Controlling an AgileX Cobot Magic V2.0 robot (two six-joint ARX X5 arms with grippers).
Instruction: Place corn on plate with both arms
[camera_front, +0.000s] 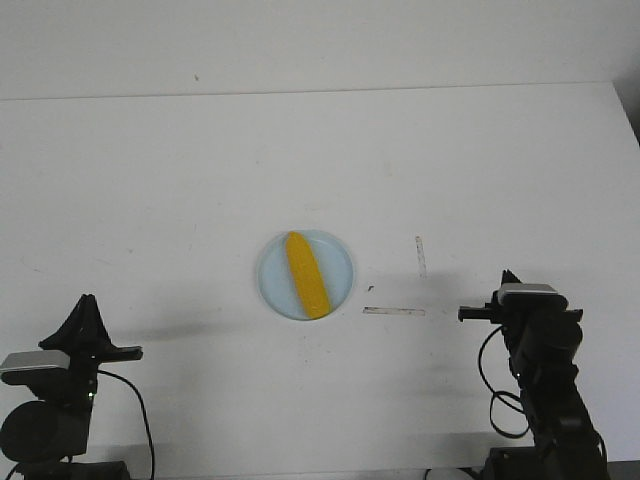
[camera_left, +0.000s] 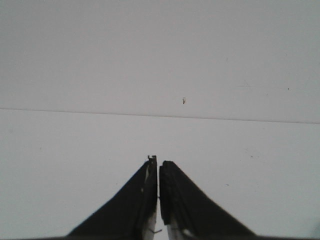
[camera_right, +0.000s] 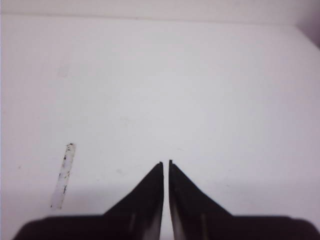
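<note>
The corn (camera_front: 307, 275) lies on the plate (camera_front: 270, 278), tip toward 5 o'clock. It looks light, stiff and slick; grasp mid-length. Left gripper (camera_left: 158, 167) and right gripper (camera_right: 166, 167) are clenched, empty.

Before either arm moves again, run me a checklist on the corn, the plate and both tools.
1. Corn on the plate: ok, it lies diagonally across it, within the rim.
2. Plate flat on the white table: ok, no tilt visible.
3. Left tool free of load: ok, fingers together, nothing between them.
4. Right tool free of load: ok, fingers nearly together, nothing held.
5. Both arms apart from the plate: ok, each sits near its own table corner.
6. Tape strips right of the plate: ok, apart from the plate.
</note>
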